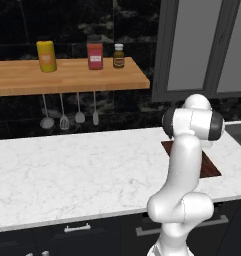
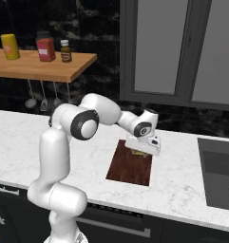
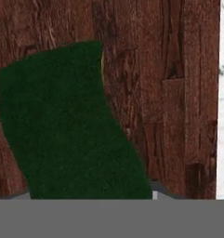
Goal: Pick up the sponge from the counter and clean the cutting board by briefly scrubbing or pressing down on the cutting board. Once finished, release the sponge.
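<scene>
Green sponge is sitting in your claw over the board; it's looking twisted, so pressing hard risks it slipping out.

A dark green top is seen on the sponge. The cutting board is coloured dark reddish-brown, with wood lines. The counter is coloured white, with thin grey lines. An orange-brown colour is seen on the wooden shelf.
</scene>
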